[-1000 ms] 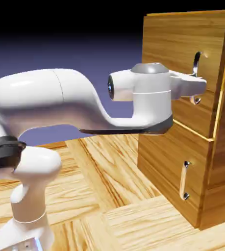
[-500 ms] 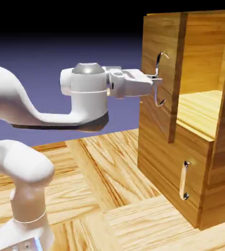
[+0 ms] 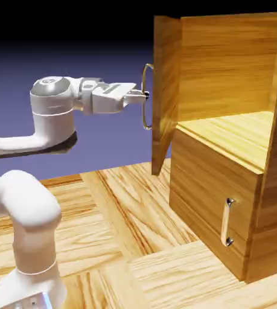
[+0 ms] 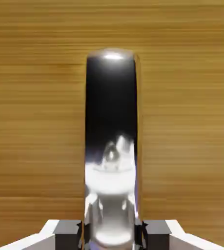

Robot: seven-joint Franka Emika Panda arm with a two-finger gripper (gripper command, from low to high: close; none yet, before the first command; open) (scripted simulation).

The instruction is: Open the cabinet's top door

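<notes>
Near the frame's upper middle, the gripper (image 3: 145, 96), clamped on the curved handle (image 3: 145, 116), should follow the door's (image 3: 165, 93) arc.

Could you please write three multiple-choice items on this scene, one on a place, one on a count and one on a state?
1. Where is the end effector?
A) At the lower panel's handle
B) At the top door's handle
C) Inside the upper compartment

2. How many silver handles show in the exterior view?
A) One
B) Two
C) Four

3. How does the top door stand?
A) Swung open
B) Fully closed
C) Detached on the floor

Key:
1 B: its fingertips close on the door's curved handle, seen between them in the hand view.
2 B: one is on the top door, one on the lower panel.
3 A: the door juts outward and the upper compartment's interior shows.
</notes>
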